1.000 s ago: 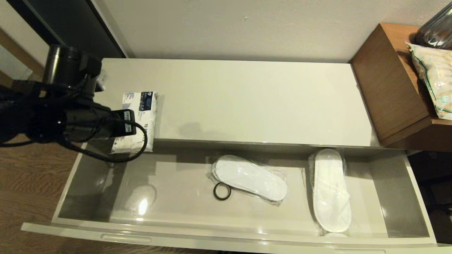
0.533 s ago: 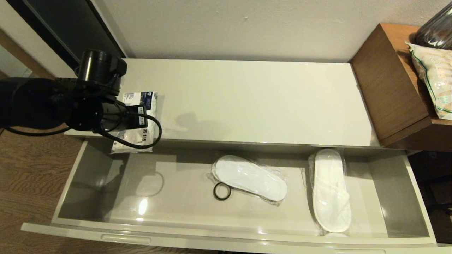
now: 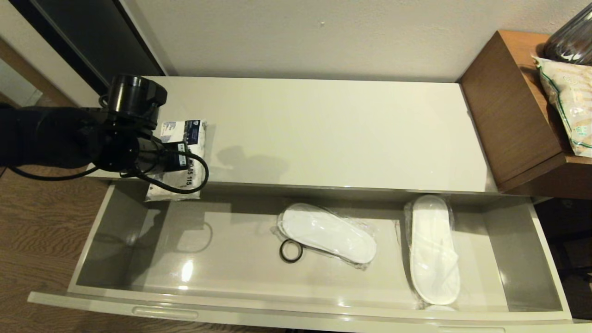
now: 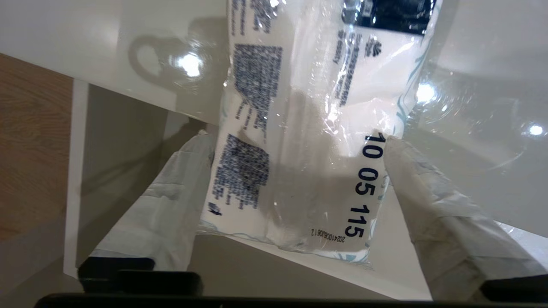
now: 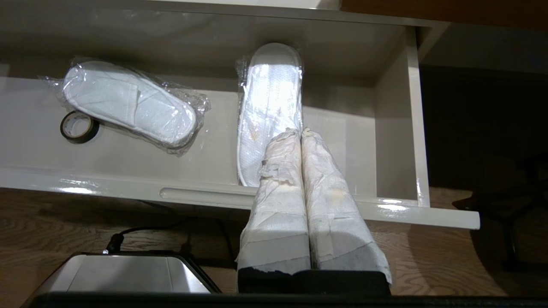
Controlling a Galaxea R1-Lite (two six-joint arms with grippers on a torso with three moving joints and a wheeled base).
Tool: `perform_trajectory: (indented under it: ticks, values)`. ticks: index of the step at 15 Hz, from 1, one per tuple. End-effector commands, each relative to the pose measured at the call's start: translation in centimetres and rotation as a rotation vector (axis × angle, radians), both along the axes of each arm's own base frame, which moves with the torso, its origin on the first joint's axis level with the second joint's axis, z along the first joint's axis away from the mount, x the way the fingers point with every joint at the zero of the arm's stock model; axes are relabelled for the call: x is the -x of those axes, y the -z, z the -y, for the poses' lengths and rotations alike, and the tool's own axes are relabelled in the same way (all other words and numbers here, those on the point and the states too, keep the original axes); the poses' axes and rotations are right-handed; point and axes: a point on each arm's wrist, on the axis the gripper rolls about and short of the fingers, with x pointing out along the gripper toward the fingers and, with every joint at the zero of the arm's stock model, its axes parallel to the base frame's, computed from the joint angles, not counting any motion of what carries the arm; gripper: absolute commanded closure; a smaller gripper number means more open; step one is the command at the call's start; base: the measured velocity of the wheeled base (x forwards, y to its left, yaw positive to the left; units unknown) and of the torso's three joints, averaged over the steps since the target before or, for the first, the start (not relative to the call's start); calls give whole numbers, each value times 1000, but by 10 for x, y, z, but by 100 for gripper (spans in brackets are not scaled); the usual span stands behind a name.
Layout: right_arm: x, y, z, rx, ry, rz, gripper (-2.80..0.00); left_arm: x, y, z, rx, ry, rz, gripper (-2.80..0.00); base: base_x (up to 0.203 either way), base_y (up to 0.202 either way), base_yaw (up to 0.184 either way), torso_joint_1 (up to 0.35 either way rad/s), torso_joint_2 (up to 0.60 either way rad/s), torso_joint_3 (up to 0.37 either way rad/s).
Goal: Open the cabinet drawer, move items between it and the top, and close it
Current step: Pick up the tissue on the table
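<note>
The white tissue pack (image 3: 196, 138) with blue patches and the digits "10 05 115" lies at the front left of the cream top (image 3: 323, 129), its near end hanging over the edge above the drawer. My left gripper (image 3: 178, 159) hovers over it, open. In the left wrist view the taped fingers (image 4: 180, 192) stand on either side of the pack (image 4: 308, 149), close to its edges, and the pack looks unsqueezed. The wide cabinet drawer (image 3: 231, 263) is pulled out. My right gripper (image 5: 299, 130) is shut on nothing, in front of the drawer's front panel (image 5: 128, 184).
Two wrapped white slippers (image 3: 326, 233) (image 3: 432, 249) and a black tape ring (image 3: 290, 251) lie in the drawer. A slim handle (image 3: 164, 313) sits on the front panel. A taller brown wooden unit (image 3: 508, 106) with a bag (image 3: 569, 101) stands at the right.
My left arm has swung in over the tissue pack and settled lower, with its fingers now around the pack's near end. The pack and the drawer have not moved.
</note>
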Motion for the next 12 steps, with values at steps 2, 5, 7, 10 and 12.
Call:
perform_trajectory:
  ticks: [2,5,7,10,12]
  values:
    - [0,0,0,1,0,2,0,-10,10,2,-2,0,-28,-280,0,0,0,0,0,0]
    - [0,0,0,1,0,2,0,-20,29,5,-8,0,-79,-280,0,0,0,0,0,0]
    - [0,0,0,1,0,3,0,-24,41,6,-8,-2,-88,-280,0,0,0,0,0,0]
    - [0,0,0,1,0,2,0,-34,50,8,-7,7,-43,-280,0,0,0,0,0,0]
    - [0,0,0,1,0,3,0,-37,49,8,-9,10,-35,0,0,0,0,0,0,0]
